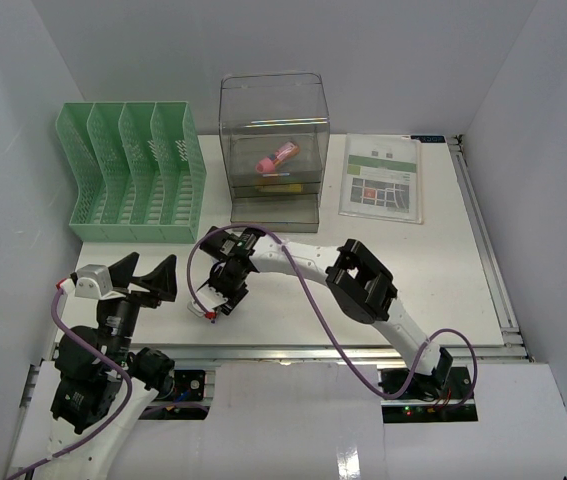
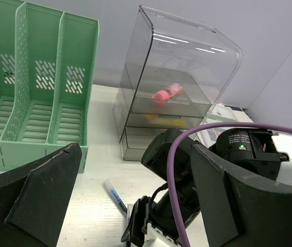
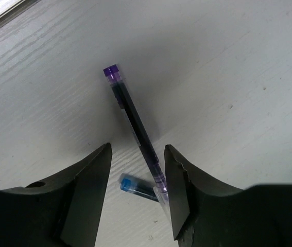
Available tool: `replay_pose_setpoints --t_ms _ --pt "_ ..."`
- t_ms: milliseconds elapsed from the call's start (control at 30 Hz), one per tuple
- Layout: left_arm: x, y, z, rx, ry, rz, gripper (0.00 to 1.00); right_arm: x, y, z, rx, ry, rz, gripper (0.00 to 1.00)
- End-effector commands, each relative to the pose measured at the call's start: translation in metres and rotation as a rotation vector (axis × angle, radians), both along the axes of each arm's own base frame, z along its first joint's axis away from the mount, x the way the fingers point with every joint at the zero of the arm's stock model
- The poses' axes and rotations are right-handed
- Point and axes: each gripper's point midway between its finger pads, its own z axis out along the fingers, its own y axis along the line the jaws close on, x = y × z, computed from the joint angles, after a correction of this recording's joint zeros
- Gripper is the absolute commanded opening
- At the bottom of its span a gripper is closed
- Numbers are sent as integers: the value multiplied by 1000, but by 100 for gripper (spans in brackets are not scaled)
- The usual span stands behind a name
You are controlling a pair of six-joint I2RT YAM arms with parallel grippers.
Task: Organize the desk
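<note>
Between the right fingers (image 3: 176, 175), which stand parted and clench nothing, a purple pen (image 3: 135, 123) lies flat on the white bench (image 3: 228, 62). Its lower end sits close against one finger, with a clear gap to the other; whether it touches is hard to tell. Just below, a blue-capped pen (image 3: 135, 186) shows only its end, the rest hidden behind that finger. From above, the right wrist covers both pens. The left fingers (image 1: 163, 278) hang released and wide over the bench's near left part, holding nothing. Farther back stand a green file rack (image 1: 128, 175) and a clear drawer box (image 1: 273, 150) with a pink thing (image 1: 278, 157) inside, too blurred to name. A printed booklet (image 1: 383, 178) lies to the right of the box.
</note>
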Motion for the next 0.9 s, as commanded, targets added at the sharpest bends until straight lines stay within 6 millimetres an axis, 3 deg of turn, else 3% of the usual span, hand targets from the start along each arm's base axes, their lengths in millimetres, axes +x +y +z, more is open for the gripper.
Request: replay_pose_setpoints --t_ms 0,200,567,733,867 --pt "-7 6 3 -10 -29 11 98 0 7 -1 1 -15 12 47" --pt "-6 4 2 -7 -26 6 98 0 2 -15 -34 -7 4 35" --pt "-6 4 2 -7 -27 6 98 -3 -10 -32 -98 -15 8 24" --pt "-6 4 2 -6 -25 4 98 -3 -1 -20 -65 -2 -8 19" --pt "-6 3 2 -7 -24 3 98 0 12 6 -4 -1 -24 15"
